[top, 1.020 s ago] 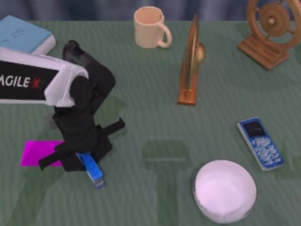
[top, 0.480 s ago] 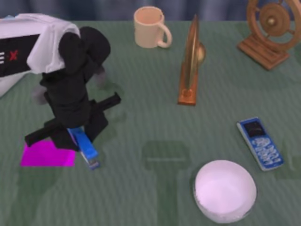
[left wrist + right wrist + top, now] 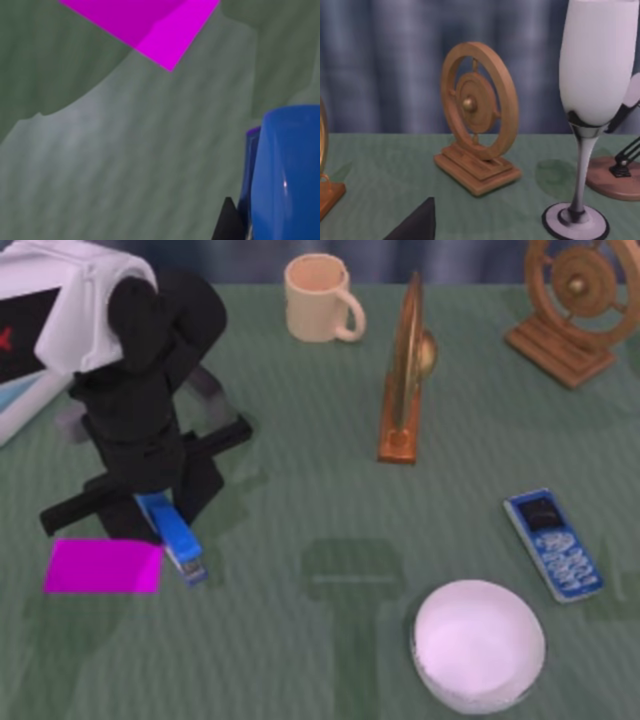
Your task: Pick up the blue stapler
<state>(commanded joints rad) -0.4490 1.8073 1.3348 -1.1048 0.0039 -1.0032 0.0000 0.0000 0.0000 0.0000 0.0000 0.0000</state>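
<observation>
The blue stapler (image 3: pixel 178 540) is a narrow bright-blue bar with a grey tip, slanting down out of my left gripper (image 3: pixel 152 506), which is shut on its upper end. It hangs above the green cloth, beside a magenta patch (image 3: pixel 103 566). In the left wrist view the stapler (image 3: pixel 287 175) fills the corner, pressed against one dark fingertip (image 3: pixel 227 225), with the magenta patch (image 3: pixel 150 25) farther off. My right arm is outside the top view. Its wrist view shows a single dark fingertip (image 3: pixel 422 222) with nothing beside it.
A cream mug (image 3: pixel 318 298), an upright bronze plaque (image 3: pixel 405 370) and a wooden wheel ornament (image 3: pixel 575 300) stand at the back. A blue-and-white phone (image 3: pixel 553 544) and white bowl (image 3: pixel 479 645) lie front right. A light-blue book (image 3: pixel 20 405) peeks out under my left arm. A wine glass (image 3: pixel 592 75) stands near the right gripper.
My left arm has risen and drawn back toward the left rear, carrying the stapler off the cloth and past the magenta patch's right edge.
</observation>
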